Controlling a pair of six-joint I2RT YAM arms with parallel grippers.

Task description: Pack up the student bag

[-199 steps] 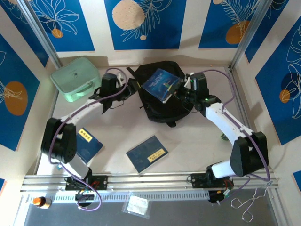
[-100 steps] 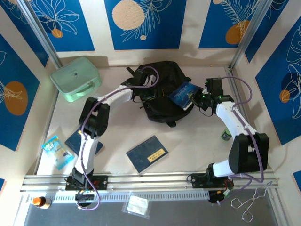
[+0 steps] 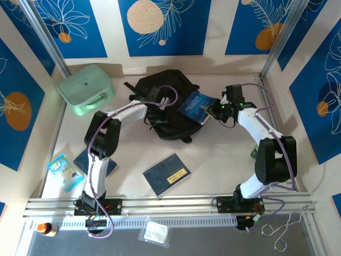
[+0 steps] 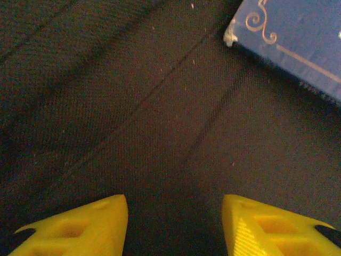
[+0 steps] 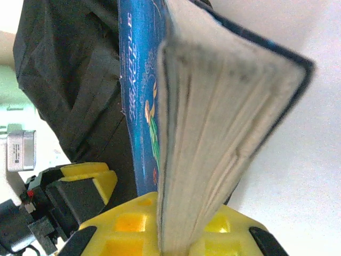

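The student bag (image 3: 165, 104) lay at the back centre of the desk (image 3: 224, 160); I could not make out its opening. My left end effector (image 4: 176, 213) stood released, fingers apart over bare fabric. The right end effector (image 5: 160, 224) was clenched on the edge of a blue book (image 3: 196, 105) at the bag's right side. Risk: with no mouth held open, the book could slide off or pivot loose.

This is a robotics lab test cell: two white robot arms (image 3: 128, 112) are bolted to a slotted aluminium rail (image 3: 170, 205) at the near edge of a pale beige surface (image 3: 213, 154), boxed in by aluminium frame posts (image 3: 45, 40) and blue leaf-printed wall panels (image 3: 181, 37).
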